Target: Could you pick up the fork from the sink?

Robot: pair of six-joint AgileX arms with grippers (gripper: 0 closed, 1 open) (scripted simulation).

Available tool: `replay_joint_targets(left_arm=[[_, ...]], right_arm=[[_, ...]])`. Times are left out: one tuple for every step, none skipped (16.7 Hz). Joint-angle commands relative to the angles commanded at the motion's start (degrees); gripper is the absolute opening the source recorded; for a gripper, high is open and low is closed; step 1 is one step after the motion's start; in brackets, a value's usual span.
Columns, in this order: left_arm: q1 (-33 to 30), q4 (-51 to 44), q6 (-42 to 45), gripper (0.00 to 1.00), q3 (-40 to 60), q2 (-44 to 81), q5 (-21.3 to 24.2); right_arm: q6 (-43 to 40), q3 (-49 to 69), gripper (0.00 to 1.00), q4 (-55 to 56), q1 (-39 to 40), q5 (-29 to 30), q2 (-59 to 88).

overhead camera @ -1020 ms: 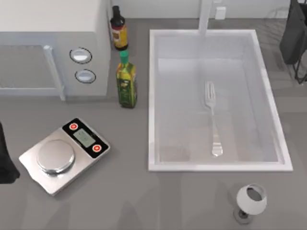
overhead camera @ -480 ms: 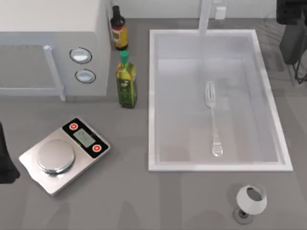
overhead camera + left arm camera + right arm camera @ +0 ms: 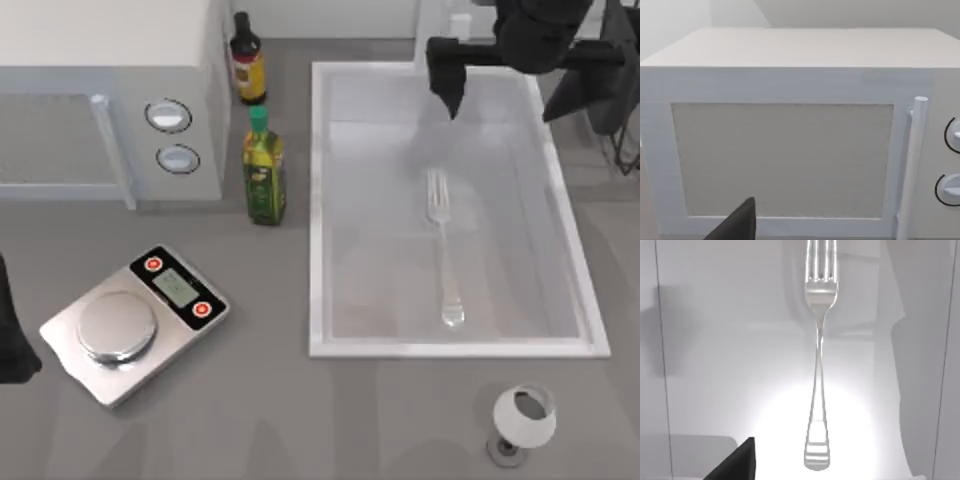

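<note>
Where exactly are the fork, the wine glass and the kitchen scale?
fork (image 3: 444,250), top view, middle of its handle.
wine glass (image 3: 523,417), top view, its bowl.
kitchen scale (image 3: 117,327), top view, its round plate.

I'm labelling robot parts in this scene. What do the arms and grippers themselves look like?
Both arms are matte black with no markings visible. The right arm's gripper has a rounded black body with two flat fingers tapering to blunt tips. The left arm is a plain black bulk at the table's left edge. No cables can be made out.
</note>
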Motion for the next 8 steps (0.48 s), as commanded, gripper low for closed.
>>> replay_joint_targets(left_arm=[[0.0,0.0,0.0,1.00,0.0,0.0,0.0],[0.0,0.0,0.0,1.00,0.0,0.0,0.0],[0.0,0.0,0.0,1.00,0.0,0.0,0.0],[0.0,0.0,0.0,1.00,0.0,0.0,0.0],[0.0,0.0,0.0,1.00,0.0,0.0,0.0],[0.0,0.0,0.0,1.00,0.0,0.0,0.0],[0.0,0.0,0.0,1.00,0.0,0.0,0.0],[0.0,0.0,0.0,1.00,0.0,0.0,0.0]], right_arm=[[0.7,3.8,1.00,-2.2,0.6,0.0,4.1],[1.3,7.2,1.00,-4.2,1.1,-0.1,7.6],[1.9,10.1,1.00,-5.9,1.5,-0.1,10.7],[2.4,12.5,1.00,-7.3,1.9,-0.1,13.3],[2.7,14.5,1.00,-8.4,2.2,-0.1,15.4],[3.0,15.9,1.00,-9.2,2.4,-0.1,16.9],[3.2,16.6,1.00,-9.7,2.5,-0.1,17.7],[3.2,16.9,1.00,-9.8,2.6,-0.1,18.0]])
